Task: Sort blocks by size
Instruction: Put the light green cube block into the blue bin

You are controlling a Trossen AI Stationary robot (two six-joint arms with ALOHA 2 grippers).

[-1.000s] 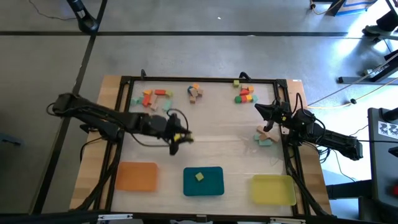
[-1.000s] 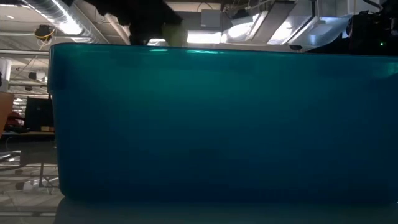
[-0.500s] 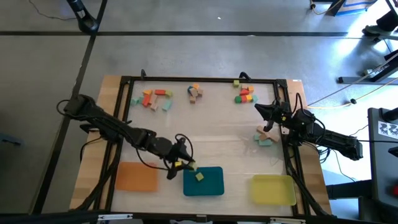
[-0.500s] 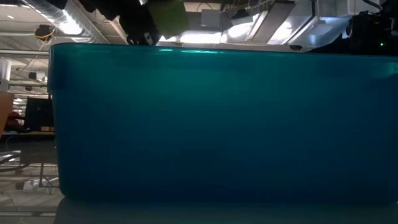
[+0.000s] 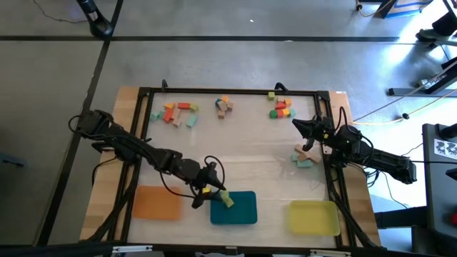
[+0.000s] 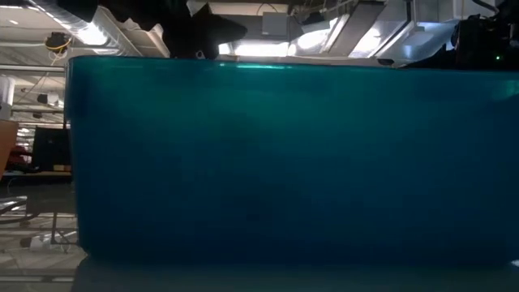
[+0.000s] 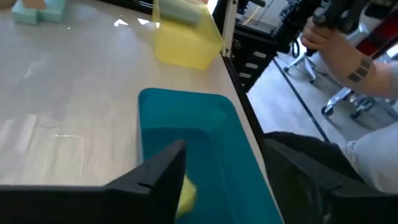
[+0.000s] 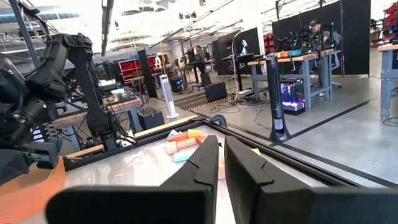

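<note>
Fingers of the left gripper (image 5: pixel 213 194) stand apart over the near-left edge of the teal tray (image 5: pixel 243 214), low in the centre of the high view. Half a second ago they were pinched on a yellow block above that same edge, and a full second ago the arm was still up at mid-table with the block in its grasp. That block is let go now: two yellow blocks (image 5: pixel 228 200) lie touching in the tray's upper left part, just beside the gripper, where only one lay before. From the left wrist view one yellow block (image 7: pixel 184 194) shows between the spread dark fingers (image 7: pixel 163 175), resting on the teal floor, with the yellow tray (image 7: pixel 184 38) further up the table. At table height the teal wall fills nearly the whole low view, and the yellow shape seen at its top edge half a second ago is gone; only the dark gripper (image 6: pixel 193 28) remains there.

On the right of the high view the right gripper (image 5: pixel 305 130) has not moved, clamped shut above a small cluster of tan and mint blocks (image 5: pixel 305 158). Three groups of blocks (image 5: pixel 178 113) lie unchanged along the table's far edge. At lower left, the orange tray (image 5: pixel 156 203) keeps its place.
</note>
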